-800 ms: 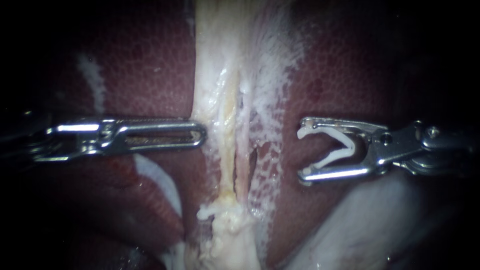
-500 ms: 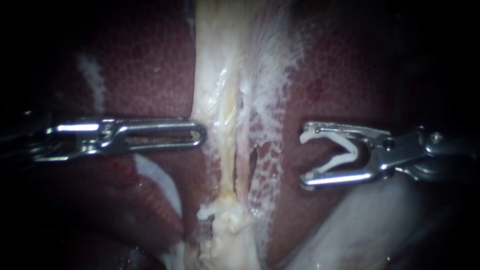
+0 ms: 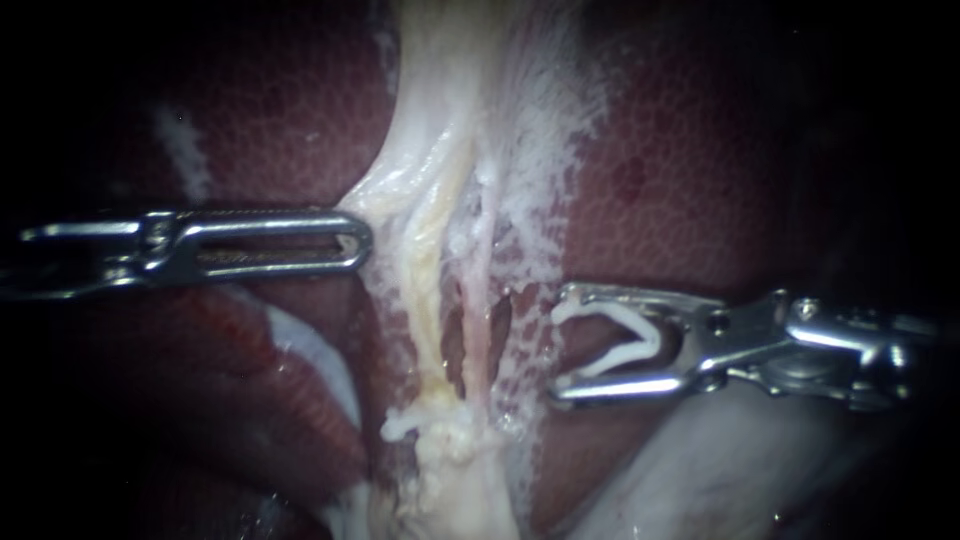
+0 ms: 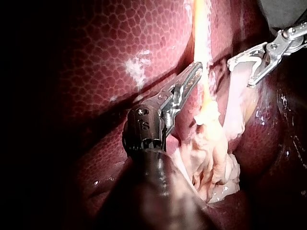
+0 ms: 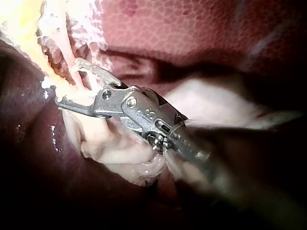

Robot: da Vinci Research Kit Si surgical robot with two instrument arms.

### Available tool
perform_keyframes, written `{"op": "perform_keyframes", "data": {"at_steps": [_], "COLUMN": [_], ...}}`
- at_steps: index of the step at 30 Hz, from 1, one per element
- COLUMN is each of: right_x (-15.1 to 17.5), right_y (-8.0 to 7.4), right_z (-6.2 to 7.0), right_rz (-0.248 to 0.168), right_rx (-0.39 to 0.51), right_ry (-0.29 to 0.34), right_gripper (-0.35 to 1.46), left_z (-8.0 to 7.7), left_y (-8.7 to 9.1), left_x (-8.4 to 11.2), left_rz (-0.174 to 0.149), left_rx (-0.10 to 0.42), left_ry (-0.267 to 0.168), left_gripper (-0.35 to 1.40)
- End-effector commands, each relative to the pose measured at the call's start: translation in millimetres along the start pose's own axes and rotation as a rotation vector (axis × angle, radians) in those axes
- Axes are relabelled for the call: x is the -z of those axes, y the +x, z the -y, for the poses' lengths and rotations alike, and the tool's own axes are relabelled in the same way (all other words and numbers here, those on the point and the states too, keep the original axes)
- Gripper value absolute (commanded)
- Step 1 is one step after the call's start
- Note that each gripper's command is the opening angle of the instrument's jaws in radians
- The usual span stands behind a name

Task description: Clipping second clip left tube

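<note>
Right instrument, jaws holding a spread clip, hovers short of the left tube, risking the right tube; left instrument, clamped on tissue, may tear it.

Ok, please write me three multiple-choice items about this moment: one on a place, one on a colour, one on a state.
1. What do the jaws of the left instrument grip?
A) a metal tray
B) the edge of the pale tissue
C) a gauze pad

2. What colour is the clip?
A) gold
B) blue
C) white

3. In what state is the clip?
A) open, held in the jaws of the right instrument
B) squeezed shut
C) broken in two

Answers:
1 B: the pale tissue tents toward the shut jaws.
2 C: it shows white against the steel.
3 A: its two arms spread in a V.
</note>
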Motion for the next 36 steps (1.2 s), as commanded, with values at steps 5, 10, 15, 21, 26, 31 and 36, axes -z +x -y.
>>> {"op": "perform_keyframes", "data": {"at_steps": [5, 10, 15, 21, 26, 31, 36], "right_x": [-3.0, -6.1, -7.9, -8.9, -9.8, -10.6, -10.8], "right_y": [-1.1, -2.0, -1.9, -1.9, -1.9, -1.6, -1.3], "right_z": [0.0, -0.1, -0.7, -1.5, -1.7, -1.1, -0.1], "right_rz": [0.024, 0.036, 0.043, 0.046, 0.046, 0.051, 0.060], "right_rx": [-0.033, -0.042, -0.036, -0.036, -0.035, -0.051, -0.086], "right_ry": [0.017, 0.044, 0.063, 0.064, 0.065, 0.073, 0.107], "right_gripper": [0.57, 0.55, 0.54, 0.54, 0.55, 0.55, 0.52], "left_z": [1.2, 1.8, 2.0, 2.3, 2.5, 2.5, 2.3], "left_y": [-0.5, -0.6, -0.6, -0.6, -0.6, -0.6, -0.6], "left_x": [0.2, 0.3, 0.5, 0.6, 0.6, 0.6, 0.6], "left_rz": [0.010, 0.014, 0.014, 0.014, 0.014, 0.014, 0.013], "left_rx": [-0.004, -0.004, -0.004, -0.004, -0.004, -0.004, -0.004], "left_ry": [0.002, 0.001, 0.001, 0.001, 0.001, 0.001, 0.002], "left_gripper": [-0.35, -0.35, -0.35, -0.35, -0.35, -0.35, -0.35]}}
